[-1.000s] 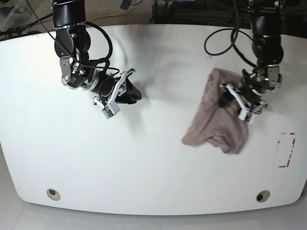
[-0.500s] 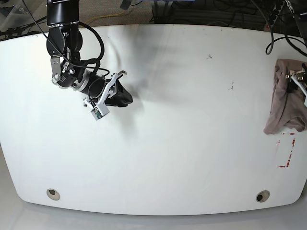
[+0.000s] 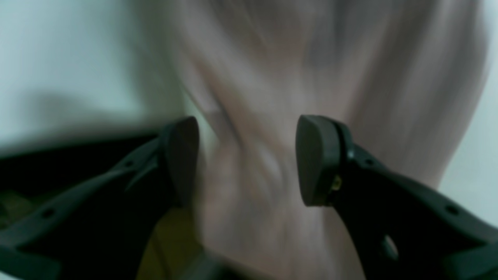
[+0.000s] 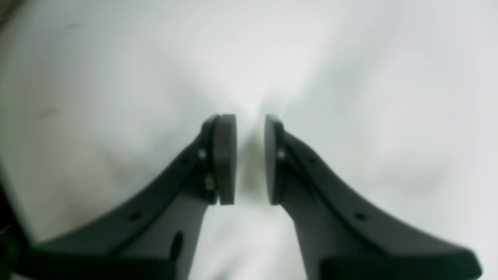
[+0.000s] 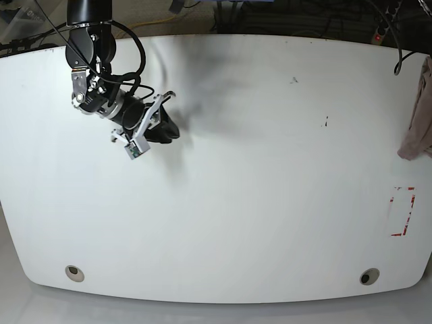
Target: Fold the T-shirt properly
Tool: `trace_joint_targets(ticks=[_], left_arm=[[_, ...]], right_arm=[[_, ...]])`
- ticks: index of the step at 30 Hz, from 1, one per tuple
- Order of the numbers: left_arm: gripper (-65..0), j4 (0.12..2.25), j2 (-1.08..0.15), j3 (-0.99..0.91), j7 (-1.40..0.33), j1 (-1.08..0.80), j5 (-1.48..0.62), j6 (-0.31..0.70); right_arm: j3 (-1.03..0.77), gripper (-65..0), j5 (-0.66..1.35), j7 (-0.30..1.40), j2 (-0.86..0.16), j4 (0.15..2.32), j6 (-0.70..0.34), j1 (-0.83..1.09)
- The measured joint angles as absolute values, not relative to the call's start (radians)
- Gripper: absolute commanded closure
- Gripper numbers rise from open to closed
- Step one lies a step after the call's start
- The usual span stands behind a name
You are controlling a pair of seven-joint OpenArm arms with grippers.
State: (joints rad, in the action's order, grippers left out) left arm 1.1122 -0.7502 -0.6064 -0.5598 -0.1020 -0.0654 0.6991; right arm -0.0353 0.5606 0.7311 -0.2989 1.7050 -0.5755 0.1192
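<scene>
A robotics lab: a bare white table with red tape marks, cables trailing behind it.

Occlusion and blur

T-shirt cut off by base view's right edge — left wrist view smeared; grip on cloth indeterminate.

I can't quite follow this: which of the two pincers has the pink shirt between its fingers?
The left pincer, off the base view's right edge. Its wrist view shows the T-shirt bunched between its fingers. The right pincer has only bare white table under it.
</scene>
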Motion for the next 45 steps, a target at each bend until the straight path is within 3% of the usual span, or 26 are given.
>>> trace_joint_targets(ticks=[4,9,16,20,24,37,45], left_arm=[[-36.1,1.271,-0.665,-0.610,-0.469,-0.080,-0.079,0.694],[-36.0,1.346,-0.467,-0.575,-0.297,-0.099,-0.062,0.686],[-36.0,1.381,-0.326,-0.365,0.004,-0.096,-0.070,0.493],[-36.0,1.394,-0.282,-0.279,0.123,-0.171,-0.071,0.425],[-36.0,1.455,-0.241,-0.234,0.135,-0.287,-0.066,0.379],[-35.8,1.897,-0.114,-0.232,-0.108,-0.796,-0.072,0.304],[-35.8,1.945,-0.049,-0.231,-0.108,-1.087,-0.072,0.306]], right_arm=[[-0.091,-12.2,0.350,0.583,-0.277,1.732,-0.566,0.152],[-0.197,-12.2,0.043,0.385,-0.171,1.711,-0.580,0.165],[-0.348,-12.2,-0.183,0.046,-0.094,1.614,-0.569,0.182],[-0.406,-12.2,-0.181,-0.025,-0.088,1.580,-0.576,0.234],[-0.449,-12.7,-0.170,-0.042,-0.094,1.584,-0.573,0.315],[-0.491,-12.4,0.155,-0.048,-0.171,1.649,-0.571,0.700],[-0.487,-12.4,0.268,-0.054,-0.192,1.697,-0.570,0.970]])
